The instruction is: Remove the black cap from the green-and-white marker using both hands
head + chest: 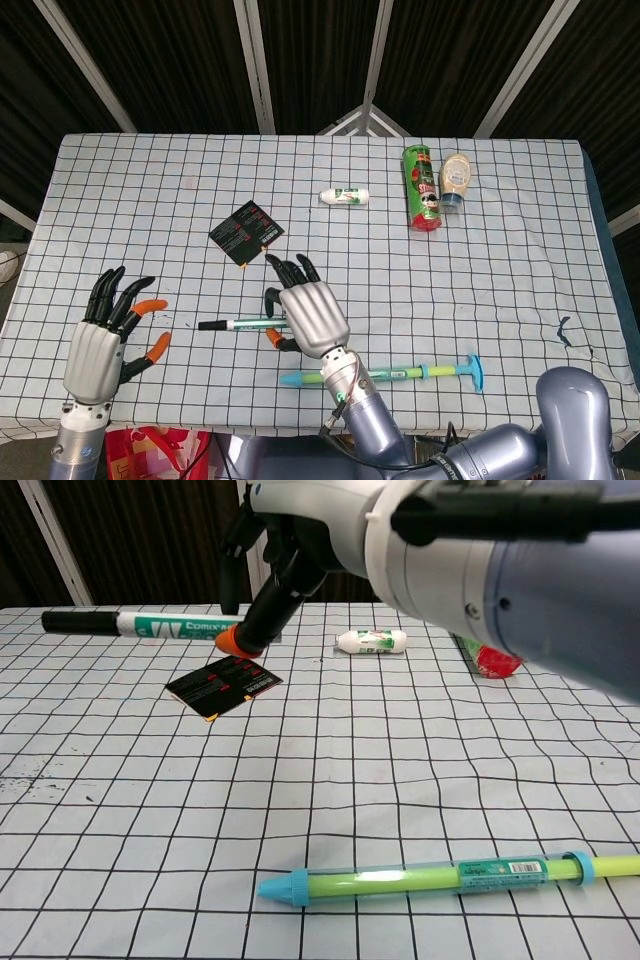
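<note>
The right hand point(305, 318) pinches the green-and-white marker point(243, 324) above the checked counter point(500, 250), its long axis level and crosswise; the black cap point(210, 325) points toward the left hand point(105, 335), which hangs nearby with fingers spread, holding nothing; dark slatted walls stand behind.

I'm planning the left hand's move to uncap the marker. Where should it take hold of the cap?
Probably grip the black cap itself, coming from the robot's left. The marker lies level in the right hand, cap end jutting free toward the open left hand.
</note>
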You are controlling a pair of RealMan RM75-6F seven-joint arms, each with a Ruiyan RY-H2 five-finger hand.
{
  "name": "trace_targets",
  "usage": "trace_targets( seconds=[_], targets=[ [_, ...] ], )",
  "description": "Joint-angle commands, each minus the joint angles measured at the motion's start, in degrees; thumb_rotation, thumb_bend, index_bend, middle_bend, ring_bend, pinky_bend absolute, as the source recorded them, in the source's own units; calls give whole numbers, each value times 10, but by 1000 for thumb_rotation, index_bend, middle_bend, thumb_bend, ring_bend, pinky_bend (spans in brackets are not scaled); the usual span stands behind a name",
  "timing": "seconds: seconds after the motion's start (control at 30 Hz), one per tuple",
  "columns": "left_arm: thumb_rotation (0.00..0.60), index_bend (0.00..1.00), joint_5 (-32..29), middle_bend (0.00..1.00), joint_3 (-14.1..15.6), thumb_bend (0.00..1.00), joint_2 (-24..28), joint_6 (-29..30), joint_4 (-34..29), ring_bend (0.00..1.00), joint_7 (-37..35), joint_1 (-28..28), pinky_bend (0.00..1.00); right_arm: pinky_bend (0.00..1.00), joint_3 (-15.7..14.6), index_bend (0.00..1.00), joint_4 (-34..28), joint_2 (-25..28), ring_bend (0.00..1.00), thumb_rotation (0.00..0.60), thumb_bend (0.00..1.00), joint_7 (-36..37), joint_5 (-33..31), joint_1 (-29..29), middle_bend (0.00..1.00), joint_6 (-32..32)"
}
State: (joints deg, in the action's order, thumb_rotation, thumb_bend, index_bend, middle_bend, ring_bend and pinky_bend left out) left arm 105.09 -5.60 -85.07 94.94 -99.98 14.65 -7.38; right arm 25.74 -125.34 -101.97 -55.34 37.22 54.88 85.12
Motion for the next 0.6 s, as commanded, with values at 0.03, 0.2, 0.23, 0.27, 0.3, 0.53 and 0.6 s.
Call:
trace_targets(
  seconds=[0.03,0.2,0.23,0.27,0.3,0.53,0.6],
  targets=[
    [600,420,-2,207,-3,363,-9,0,7,0,0,-5,4,11,-5,707,-4,0,135,600,379,5,1,2,91,3],
    [600,444,0,221,-7,363,-24,-3,14,0,6,-13,4,11,-13,708,-10,-1,135,600,379,11,5,7,91,5],
    [600,445,1,222,-7,363,-26,-4,15,0,8,-15,4,11,-14,708,-11,-1,135,600,378,12,6,8,91,5],
    [600,446,3,223,-6,363,-29,-6,16,0,10,-17,4,11,-14,708,-11,-1,135,600,379,13,6,9,91,6],
    [600,446,3,224,-6,363,-32,-8,16,0,12,-18,4,11,-14,708,-12,-2,135,600,379,13,6,11,91,7],
    [600,447,12,218,6,363,-43,-16,19,0,23,-24,4,11,-14,710,-14,1,135,600,379,19,0,14,91,14],
    [600,447,16,215,10,363,-43,-15,19,0,24,-25,4,11,-13,711,-12,3,135,600,379,23,-2,14,91,15]
  ],
)
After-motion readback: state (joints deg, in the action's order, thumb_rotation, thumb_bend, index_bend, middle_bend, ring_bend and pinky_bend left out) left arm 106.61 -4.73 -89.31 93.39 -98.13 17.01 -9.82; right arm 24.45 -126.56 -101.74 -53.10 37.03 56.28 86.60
